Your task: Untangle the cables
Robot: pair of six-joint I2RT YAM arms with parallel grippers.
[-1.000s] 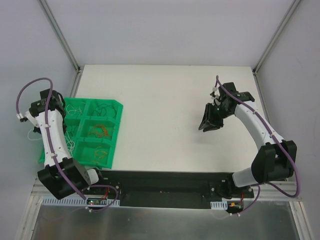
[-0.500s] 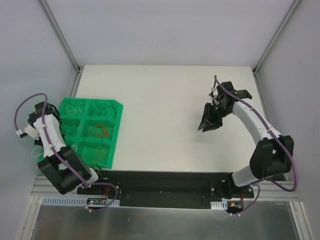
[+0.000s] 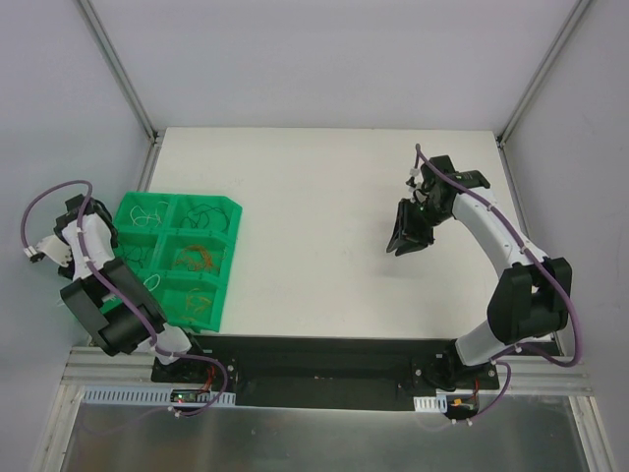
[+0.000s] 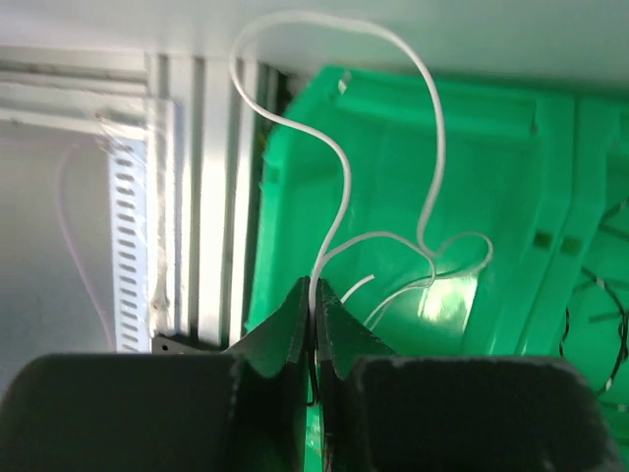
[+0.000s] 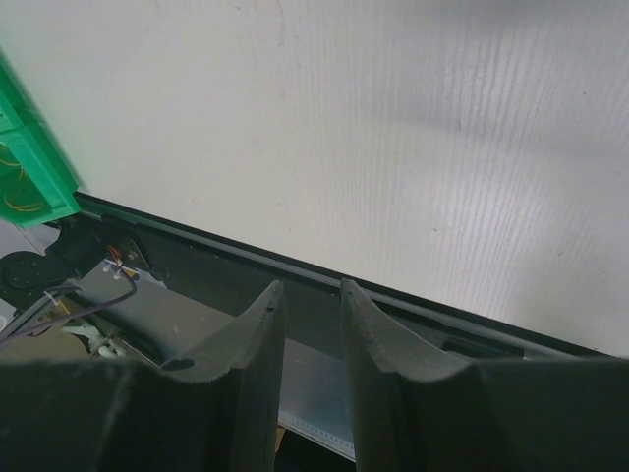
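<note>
My left gripper (image 4: 315,287) is shut on a thin white cable (image 4: 339,167) that loops up over the left edge of the green tray (image 4: 393,147). In the top view the left gripper (image 3: 88,236) sits at the tray's left side. The tray (image 3: 232,258) holds sorted strands: white (image 3: 147,214), black (image 3: 204,214) and orange (image 3: 197,258). A black strand also shows in the left wrist view (image 4: 617,324). My right gripper (image 3: 403,241) hangs over the bare table at the right. In its own view the right gripper (image 5: 312,287) is open a little and empty.
The white table (image 3: 324,197) ends at a black strip (image 3: 324,356) along its near edge. An aluminium rail (image 4: 206,197) and a slotted white duct (image 4: 128,246) run beside the tray. Grey walls enclose the table.
My left arm has shifted slightly left, keeping its wrist at the tray's left side. The right gripper has barely shifted.
</note>
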